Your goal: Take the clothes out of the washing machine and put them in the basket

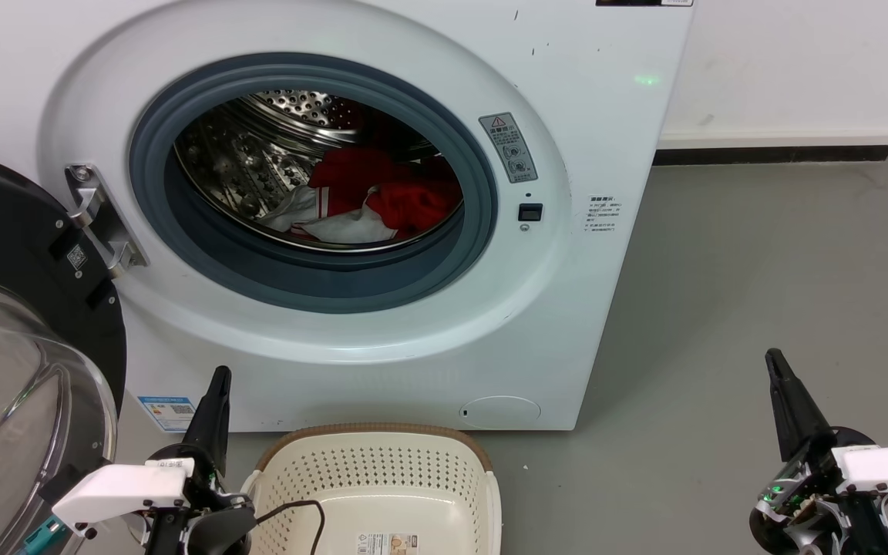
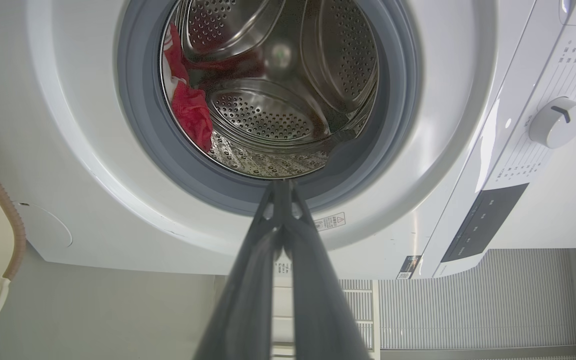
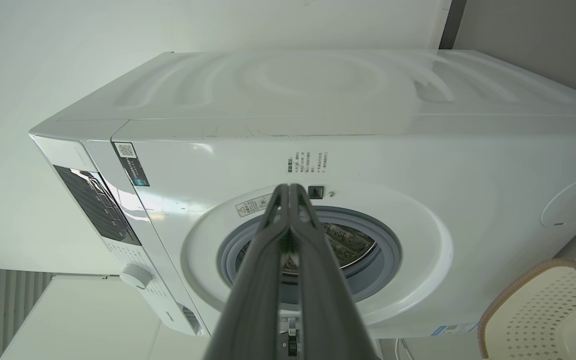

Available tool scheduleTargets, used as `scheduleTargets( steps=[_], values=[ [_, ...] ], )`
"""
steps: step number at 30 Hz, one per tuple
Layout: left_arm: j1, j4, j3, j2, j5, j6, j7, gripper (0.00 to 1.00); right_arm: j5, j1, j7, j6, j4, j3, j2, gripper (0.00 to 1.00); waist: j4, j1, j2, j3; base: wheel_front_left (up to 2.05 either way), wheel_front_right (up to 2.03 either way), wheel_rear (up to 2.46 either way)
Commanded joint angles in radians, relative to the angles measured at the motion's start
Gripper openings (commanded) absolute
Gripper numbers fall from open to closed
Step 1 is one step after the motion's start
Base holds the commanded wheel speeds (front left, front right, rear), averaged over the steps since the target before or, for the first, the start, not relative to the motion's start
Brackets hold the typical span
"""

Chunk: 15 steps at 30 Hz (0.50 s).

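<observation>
With left pincer (image 1: pixel 219 379) and right pincer (image 1: pixel 775 361) closed, empty: open left wide, reach up ahead into washing machine (image 1: pixel 590 116), bunch clothes (image 1: pixel 401 199) deeply.

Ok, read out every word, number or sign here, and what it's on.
No words or numbers are legible.
Grey sticker beside the washing machine porthole: warning triangle; print too small.
Print block on the washing machine front: too small.
Blue label, washing machine's lower left: blurred.
QR code on the open door: no words.
Paper label in the basket: too small.
Control panel print: too small.
</observation>
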Motion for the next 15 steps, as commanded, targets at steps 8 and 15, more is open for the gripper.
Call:
scheduleTargets(
  steps=[8, 15],
  values=[
    [-0.006, 0.000, 0.003, -0.002, 0.001, -0.002, 0.002, 0.00, -0.005, -0.013, 0.001, 0.000, 0.002, 0.000, 0.003, 0.00, 0.000, 0.0000, 0.0000, 0.000, 0.00, 0.00, 0.00],
    [-0.006, 0.000, 0.003, -0.002, 0.001, -0.002, 0.002, 0.00, -0.005, -0.013, 0.001, 0.000, 0.002, 0.000, 0.003, 0.00, 0.000, 0.0000, 0.0000, 0.000, 0.00, 0.00, 0.00]
  ],
)
